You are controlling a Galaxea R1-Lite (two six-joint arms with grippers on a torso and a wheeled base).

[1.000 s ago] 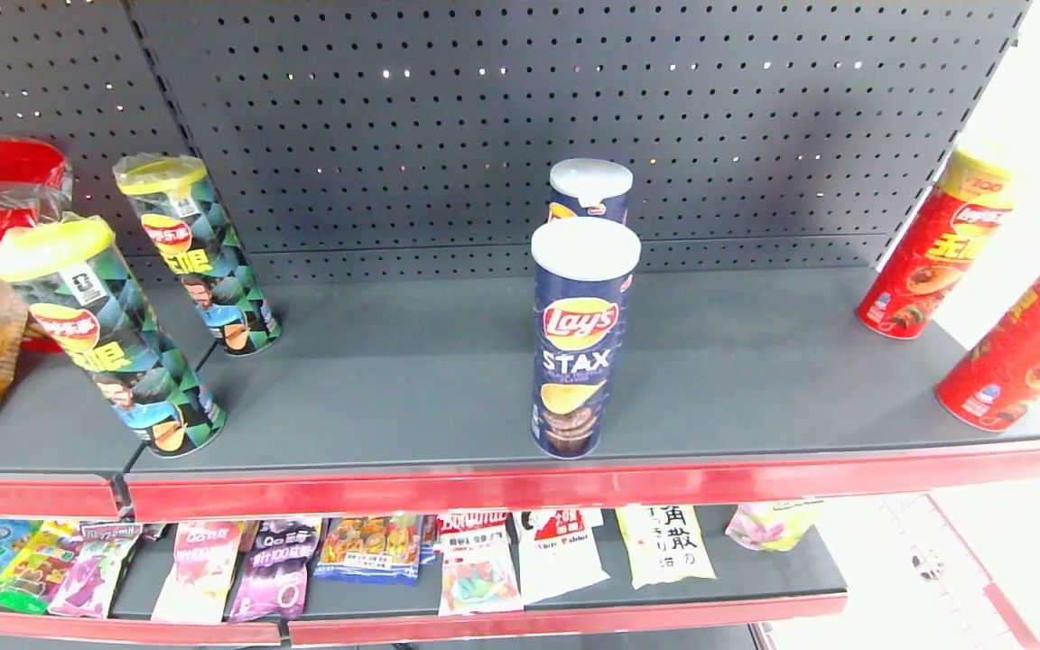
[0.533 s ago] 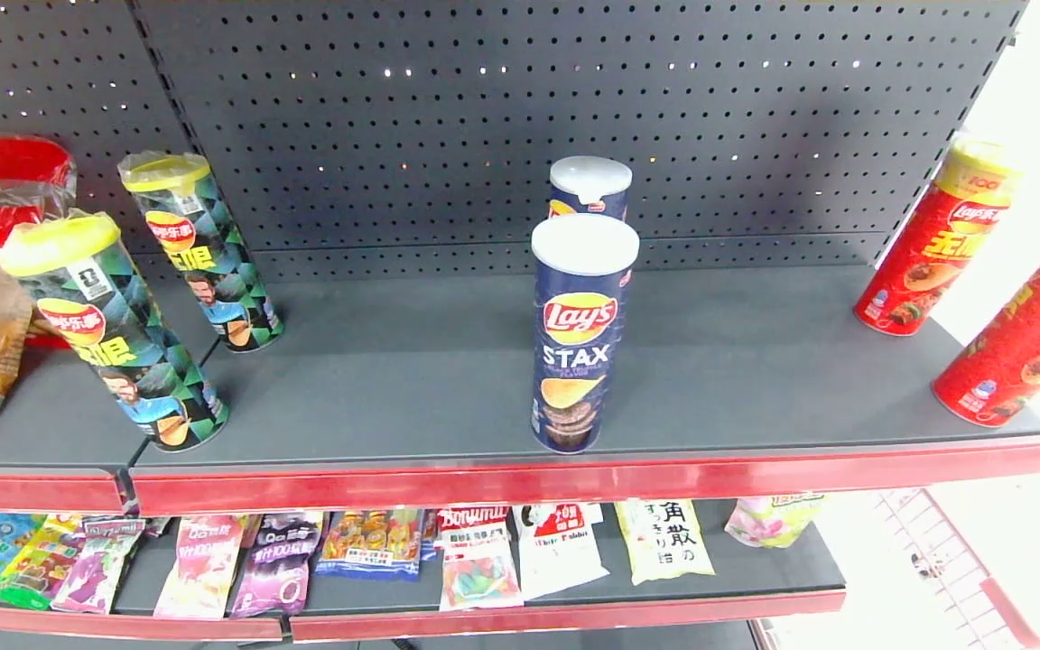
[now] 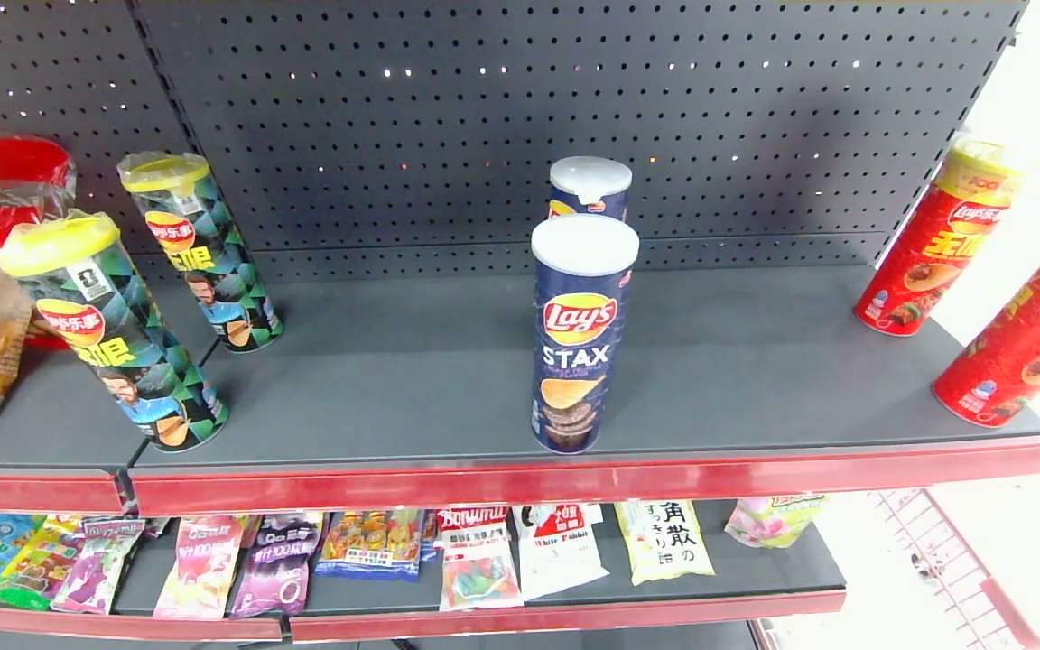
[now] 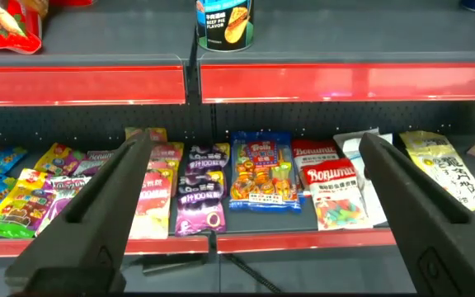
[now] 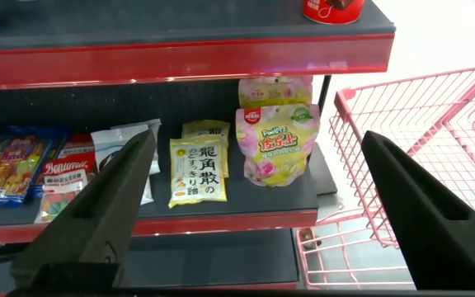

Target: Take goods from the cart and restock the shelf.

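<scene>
Dark blue with a white lid, the front chip can stood upright near the front edge of the grey upper shelf. A second blue can stood just behind it, by the pegboard back. Two green-patterned cans stood on the left of that shelf and two red cans at its right end.

Below, the lower shelf held a row of flat snack packets. The pink wire cart stood to the right of this shelf's right end, and one corner of it also appeared low on the right in the head view.

The left gripper hung in front of the lower shelf's packets with its fingers spread wide and nothing between them. The right gripper hung before the right end of the same shelf, beside the cart, its fingers likewise apart and holding nothing.

Compared with a second earlier, the whole head view had shifted slightly, which was a camera move. The cans had kept their places on the shelf, and nothing differed from half a second earlier.
</scene>
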